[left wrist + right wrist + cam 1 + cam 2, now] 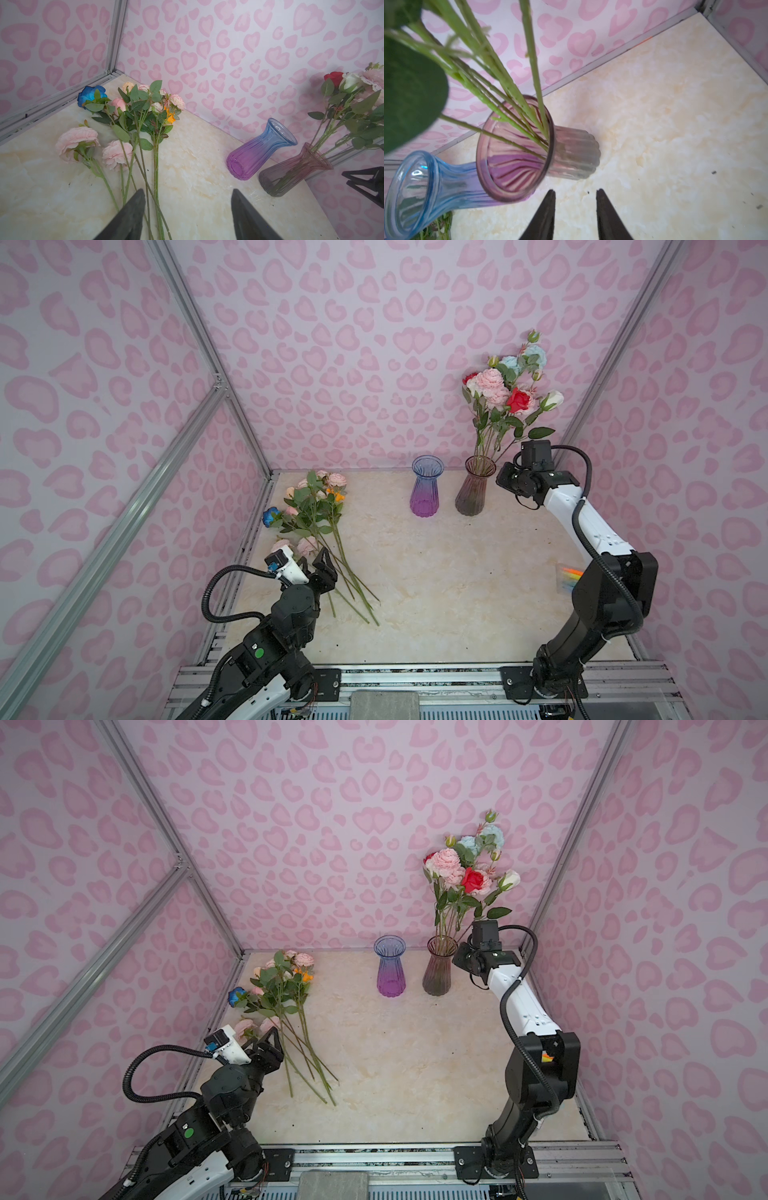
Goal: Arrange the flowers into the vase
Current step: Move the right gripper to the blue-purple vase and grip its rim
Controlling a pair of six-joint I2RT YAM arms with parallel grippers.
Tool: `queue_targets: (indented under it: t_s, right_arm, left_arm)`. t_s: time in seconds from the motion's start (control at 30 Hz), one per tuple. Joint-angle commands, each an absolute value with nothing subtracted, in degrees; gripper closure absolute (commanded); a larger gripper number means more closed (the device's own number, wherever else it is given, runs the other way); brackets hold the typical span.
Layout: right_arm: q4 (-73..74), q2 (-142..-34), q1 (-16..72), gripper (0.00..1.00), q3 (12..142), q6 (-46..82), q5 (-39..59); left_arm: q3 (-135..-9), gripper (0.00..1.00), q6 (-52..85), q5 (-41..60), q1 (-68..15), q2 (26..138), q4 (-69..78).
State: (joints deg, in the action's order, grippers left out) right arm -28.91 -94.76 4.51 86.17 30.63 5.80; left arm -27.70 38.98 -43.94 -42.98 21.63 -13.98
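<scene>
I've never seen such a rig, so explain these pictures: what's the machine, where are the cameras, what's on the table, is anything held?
Two robot arms, left and right, work at a cream marbled table. Two pictures look down from overhead; two are taken at the wrists. Loose green-stemmed flowers lie on it; an empty blue-to-purple ribbed glass vase stands beside a pink-to-grey ribbed glass vase holding more flowers. The left fingers hover open over those stems; the right fingers are open beside that vase. Nothing is held.
</scene>
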Motion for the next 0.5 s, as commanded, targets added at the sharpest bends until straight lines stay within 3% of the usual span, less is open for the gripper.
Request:
queue_targets:
  t_s: [0.0,0.2,0.33,0.47]
  right_arm:
    - [-24.7,-87.4,5.5,0.66,78.2,32.7,4.3]
    - [-21.1,-78.2,17.4,0.64,71.9,37.0,-1.3]
    - [-20.8,-83.9,24.2,0.55,77.4,37.0,-5.1]
    - [-22.2,-91.8,25.4,0.52,86.4,36.4,-5.3]
  left_arm:
    - [-28.4,0.33,38.8,-43.7,-43.0,21.6,-13.9]
    - [-28.0,0.33,39.4,-43.2,-43.0,22.4,-12.7]
    - [-29.0,0.33,39.4,-42.5,-42.9,24.1,-12.7]
    - [-29.3,0.34,39.5,-41.8,-43.0,24.4,-13.1]
